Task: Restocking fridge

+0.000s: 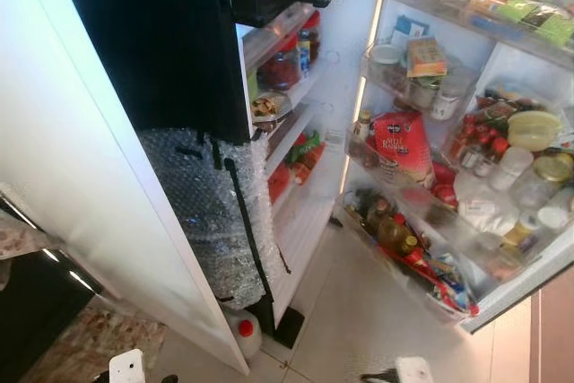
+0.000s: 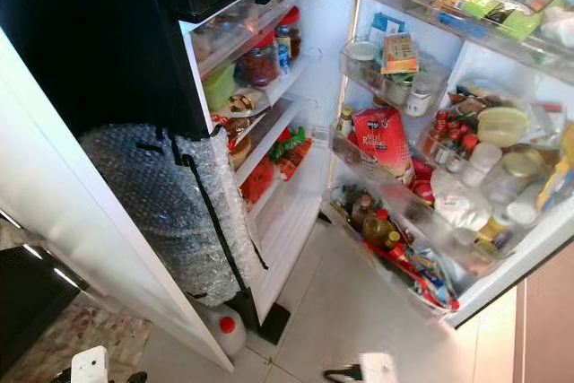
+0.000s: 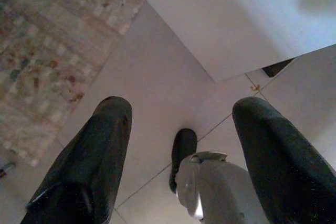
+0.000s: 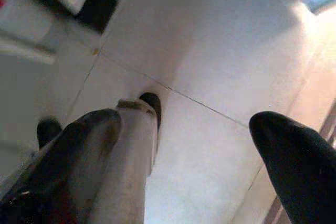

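Note:
The fridge stands open in front of me, its inner shelves (image 1: 296, 145) holding jars, a red-lidded jar (image 1: 283, 65) and red and green packets (image 1: 303, 152). Its right door (image 1: 525, 284) is swung wide, with racks packed with bottles, jars, a red bag (image 1: 403, 143) and an oil bottle (image 1: 395, 233). Both arms hang low over the floor. My left gripper (image 3: 181, 106) is open with nothing between its fingers, above pale tiles beside my foot. My right gripper (image 4: 186, 121) is also open and empty, above the tiles near the fridge's foot.
The white left door (image 1: 81, 168) stands open on my left. Bubble wrap (image 1: 206, 213) covers the lower fridge front. A white jug with a red cap (image 1: 242, 329) sits on the floor at its base. A patterned rug (image 1: 90, 338) lies at lower left.

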Tool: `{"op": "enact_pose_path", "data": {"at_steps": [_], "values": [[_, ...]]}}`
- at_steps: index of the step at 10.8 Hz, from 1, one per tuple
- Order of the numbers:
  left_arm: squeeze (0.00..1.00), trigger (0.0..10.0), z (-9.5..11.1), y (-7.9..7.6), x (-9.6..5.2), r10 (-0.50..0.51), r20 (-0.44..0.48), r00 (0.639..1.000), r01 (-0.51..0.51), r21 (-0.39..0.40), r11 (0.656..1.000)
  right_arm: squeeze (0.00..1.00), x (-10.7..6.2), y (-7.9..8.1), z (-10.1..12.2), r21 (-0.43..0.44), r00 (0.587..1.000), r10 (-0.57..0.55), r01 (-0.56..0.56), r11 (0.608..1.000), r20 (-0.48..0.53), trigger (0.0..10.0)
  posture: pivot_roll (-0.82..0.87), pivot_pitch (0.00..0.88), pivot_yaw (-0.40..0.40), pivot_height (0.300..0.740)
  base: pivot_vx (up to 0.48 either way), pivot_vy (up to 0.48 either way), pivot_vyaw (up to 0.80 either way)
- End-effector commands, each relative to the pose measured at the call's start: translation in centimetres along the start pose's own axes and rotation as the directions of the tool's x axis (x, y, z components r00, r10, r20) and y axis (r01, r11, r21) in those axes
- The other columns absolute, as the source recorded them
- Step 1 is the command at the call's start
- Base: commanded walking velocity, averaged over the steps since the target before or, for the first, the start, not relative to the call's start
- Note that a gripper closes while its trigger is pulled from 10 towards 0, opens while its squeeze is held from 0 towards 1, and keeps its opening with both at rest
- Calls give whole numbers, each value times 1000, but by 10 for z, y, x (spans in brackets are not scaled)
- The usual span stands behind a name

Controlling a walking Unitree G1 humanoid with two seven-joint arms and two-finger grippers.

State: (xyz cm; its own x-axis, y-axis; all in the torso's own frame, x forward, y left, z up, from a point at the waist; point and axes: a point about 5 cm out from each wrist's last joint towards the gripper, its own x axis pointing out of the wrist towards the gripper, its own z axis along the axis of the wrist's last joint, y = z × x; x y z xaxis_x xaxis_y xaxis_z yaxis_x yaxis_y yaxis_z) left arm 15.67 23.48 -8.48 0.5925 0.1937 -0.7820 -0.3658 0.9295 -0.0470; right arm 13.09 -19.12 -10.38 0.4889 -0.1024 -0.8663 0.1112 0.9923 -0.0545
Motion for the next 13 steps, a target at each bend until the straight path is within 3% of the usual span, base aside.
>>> {"op": "enact_pose_path", "data": {"at_steps": [1, 2, 3, 5, 6, 7, 8, 9, 10, 11, 13], "values": [[0, 10000, -3, 6, -1, 17, -14, 1000, -17, -3, 1000, 0, -1, -1, -5, 71, 999, -34, 34, 997, 6, 10000, -39, 15, 40, 740, 0, 0, 0], [0, 10000, 0, 6, -1, 17, -6, 1000, -17, -2, 1000, 0, -2, -2, 0, 84, 995, -71, 65, 994, 64, 10000, -51, 22, 41, 740, 0, 0, 0], [0, 10000, 1, 5, 0, 13, 1, 1000, -13, -5, 1000, 0, -2, -2, 8, 38, 989, -66, 61, 997, 136, 10000, -50, 22, 42, 740, 0, 0, 0], [0, 10000, 2, 3, 0, 8, 9, 1000, -8, 0, 1000, 0, -5, 0, 20, 28, 966, -27, 20, 999, 258, 10000, -52, 25, 43, 740, 0, 0, 0], [0, 10000, 2, 3, 0, 8, 11, 1000, -8, 0, 1000, 0, -20, -14, 105, -94, 735, -21, 115, 989, 677, 10000, -52, 26, 41, 740, 0, 0, 0], [0, 10000, 2, 3, 0, 8, 11, 1000, -8, 0, 1000, 0, -33, -9, 130, -152, 596, 38, 141, 978, 802, 10000, -52, 29, 40, 740, 0, 0, 0], [0, 10000, 2, 3, 0, 9, 11, 1000, -9, 1, 1000, 0, -43, 0, 141, -153, 515, 71, 119, 981, 854, 10000, -51, 31, 37, 740, 0, 0, 0], [0, 10000, 1, 4, -1, 10, 10, 1000, -10, -2, 1000, 0, -49, -6, 154, -73, 467, 34, 66, 995, 884, 10000, -61, 35, 36, 740, 0, 0, 0], [0, 10000, -1, 5, -1, 11, 4, 1000, -11, -2, 1000, 0, -55, -5, 157, -94, 422, 50, 83, 992, 905, 10000, -63, 35, 35, 740, 0, 0, 0], [0, 10000, -3, 5, -1, 13, -2, 1000, -13, -4, 1000, 0, -54, 0, 143, -118, 464, 76, 62, 991, 883, 10000, -59, 31, 27, 740, 0, 0, 0], [0, 10000, -5, 2, -2, 12, -10, 1000, -12, -3, 1000, 0, -43, -20, 109, 16, 607, -82, 113, 993, 790, 10000, -79, 36, 19, 740, 0, 0, 0]]}}
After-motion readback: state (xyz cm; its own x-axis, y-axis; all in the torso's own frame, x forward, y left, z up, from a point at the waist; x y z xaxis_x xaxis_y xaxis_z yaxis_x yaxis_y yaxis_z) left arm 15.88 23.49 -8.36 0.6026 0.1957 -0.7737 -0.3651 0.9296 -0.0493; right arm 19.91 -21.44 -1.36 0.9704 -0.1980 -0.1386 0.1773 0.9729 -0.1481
